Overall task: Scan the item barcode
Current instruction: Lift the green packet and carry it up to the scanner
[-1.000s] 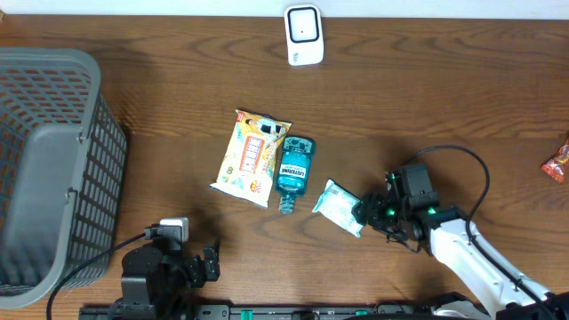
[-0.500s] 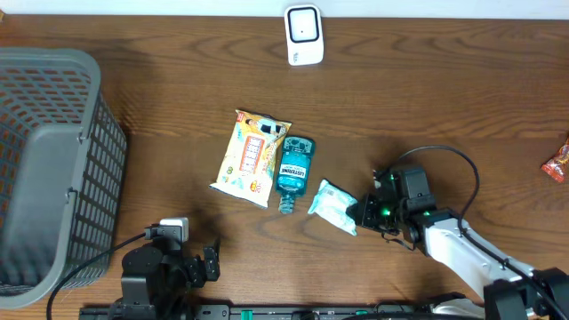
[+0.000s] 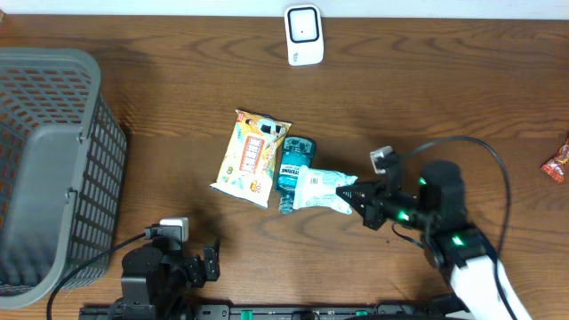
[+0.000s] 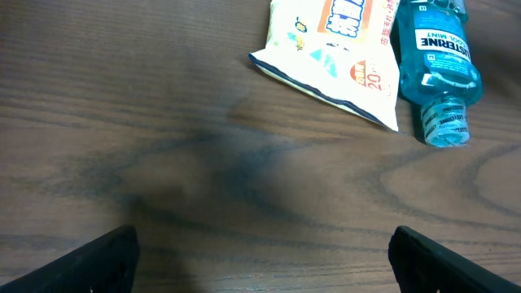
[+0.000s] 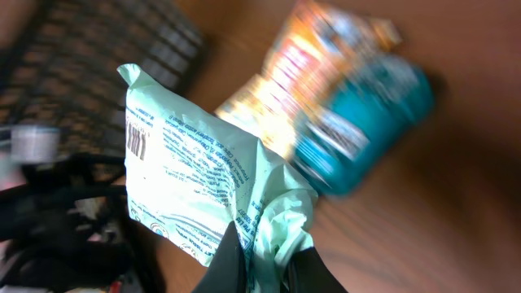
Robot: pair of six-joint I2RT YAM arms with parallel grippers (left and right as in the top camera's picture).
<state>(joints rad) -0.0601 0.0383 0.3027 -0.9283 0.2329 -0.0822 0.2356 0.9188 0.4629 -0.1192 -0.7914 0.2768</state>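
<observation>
**A:** What sits around the mouthwash bottle (image 3: 293, 169)?

**B:** I see the basket (image 3: 53, 60) well to its left and the snack bag (image 3: 251, 158) against its left side. The wipes pack (image 3: 322, 188) is just right of it, overlapping its lower end. The scanner (image 3: 303, 35) is well beyond it.

**A:** And the grip?

**B:** My right gripper (image 3: 360, 200) is clamped on 1 crimped end of the pack. The left gripper (image 4: 260, 244) gapes wide, holding nothing. I judge the pack light, soft and floppy, so the seam is the place to pinch. That leaves the barcode (image 5: 136, 138) uncovered.
</observation>
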